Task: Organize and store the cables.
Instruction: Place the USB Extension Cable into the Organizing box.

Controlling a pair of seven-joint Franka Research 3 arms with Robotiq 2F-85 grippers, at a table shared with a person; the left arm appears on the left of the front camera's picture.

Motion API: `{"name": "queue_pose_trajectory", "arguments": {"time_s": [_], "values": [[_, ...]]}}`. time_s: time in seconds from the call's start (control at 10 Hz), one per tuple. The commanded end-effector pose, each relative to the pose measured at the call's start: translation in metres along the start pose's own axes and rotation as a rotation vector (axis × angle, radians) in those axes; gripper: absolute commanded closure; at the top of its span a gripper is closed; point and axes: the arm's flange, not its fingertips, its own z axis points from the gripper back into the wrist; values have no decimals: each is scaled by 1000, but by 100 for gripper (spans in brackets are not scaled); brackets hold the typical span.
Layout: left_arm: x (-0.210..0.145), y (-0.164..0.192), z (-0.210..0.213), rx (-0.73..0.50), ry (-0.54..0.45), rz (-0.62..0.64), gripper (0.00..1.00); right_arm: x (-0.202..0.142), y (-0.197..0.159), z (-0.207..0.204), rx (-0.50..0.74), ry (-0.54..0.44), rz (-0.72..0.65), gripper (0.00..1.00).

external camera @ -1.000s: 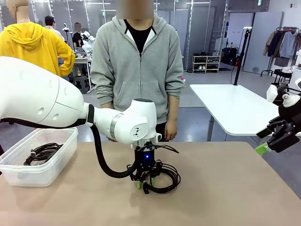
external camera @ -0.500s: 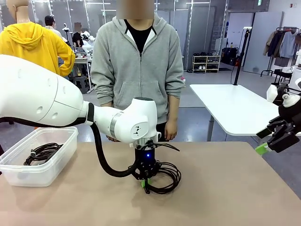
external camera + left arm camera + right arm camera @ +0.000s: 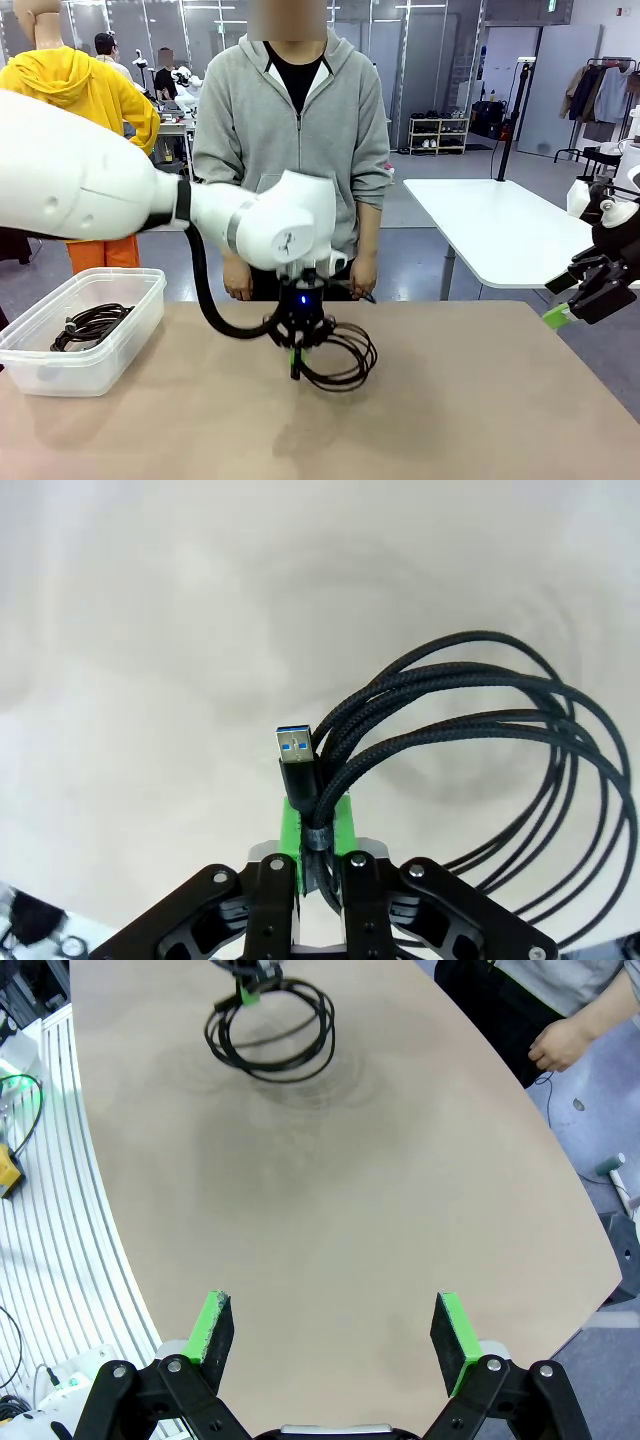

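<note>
A coiled black cable hangs just above the middle of the table, with my left gripper shut on its strands. The left wrist view shows the green pads pinching the braided cable beside its blue-tipped USB plug. From the right wrist view the same cable appears far off above the table. Another coiled cable lies in the clear plastic box at the table's left. My right gripper is open with nothing in it, held above the table's right edge.
A person in a grey hoodie stands at the far side, hands low by the table edge. A white table stands behind on the right. The tan tabletop has free room to the right and front.
My left gripper has shut on the cable coil and lifted it off the table, shifting slightly back. The right arm has stayed still.
</note>
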Motion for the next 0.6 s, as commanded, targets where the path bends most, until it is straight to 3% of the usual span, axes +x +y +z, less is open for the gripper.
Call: {"name": "queue_pose_trajectory", "arguments": {"time_s": [0.0, 0.3, 0.4, 0.5], "values": [[-2, 7, 41, 26, -54, -137, 96, 5, 0, 2, 5, -1, -32, 0], [-1, -9, 63, 27, -76, -239, 96, 5, 0, 2, 5, -1, -32, 0], [-4, 5, 65, 25, -73, -154, 96, 5, 0, 2, 5, -1, -32, 0], [-4, 5, 65, 25, -73, -154, 96, 5, 0, 2, 5, -1, -32, 0]]}}
